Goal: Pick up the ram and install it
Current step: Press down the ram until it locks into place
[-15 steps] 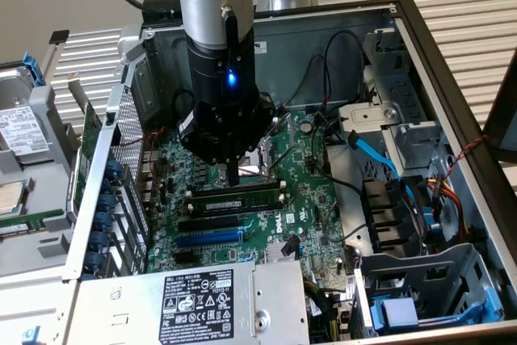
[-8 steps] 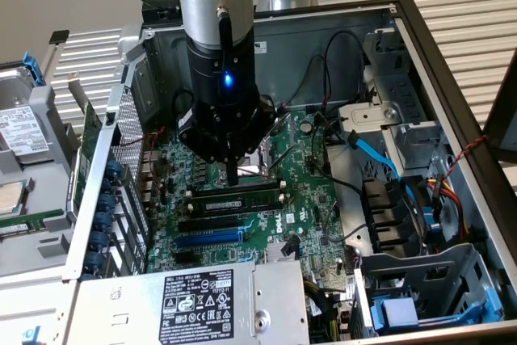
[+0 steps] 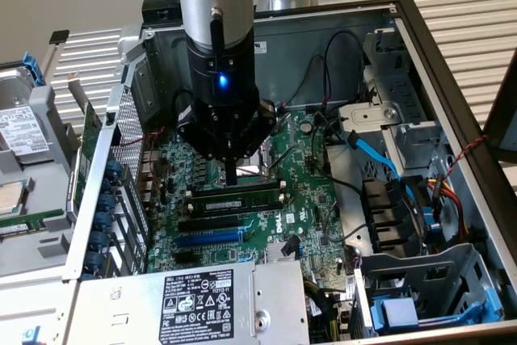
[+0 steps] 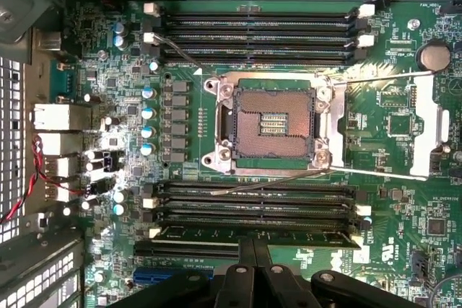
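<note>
A: Where is the gripper [image 3: 232,175] relative to the ram [image 3: 236,197]?

B: Directly above it. In the exterior view the fingers come down to a single narrow tip just over the stick's upper edge, roughly at mid-length. In the wrist view the fingertips [image 4: 254,250] sit pressed together, right at the edge of the ram [image 4: 253,236].

A: Gripper state?

B: Fully closed, no gap between the fingers. Nothing is held between them. Whether the tip actually touches the ram's edge I cannot tell; it is at least just over it.

A: Where does the ram lie?

B: It stands on edge in a black memory slot [image 3: 212,222] bank, on the near side of the CPU socket [image 4: 273,123], which sits open and empty. Judging from the pictures, it looks set in its slot; whether it is latched I cannot tell.

A: Long axis?

B: Along the slots, running left to right in the exterior view, parallel to the long blue slot [image 3: 206,239] that lies nearer still. The closed fingers meet that axis at the middle, so both ends of the stick extend about equally to either side.

A: Anything crowding it?

B: The slots beside it look empty. Loose cables [image 3: 355,147] lie off to the exterior view's right, well apart.
</note>
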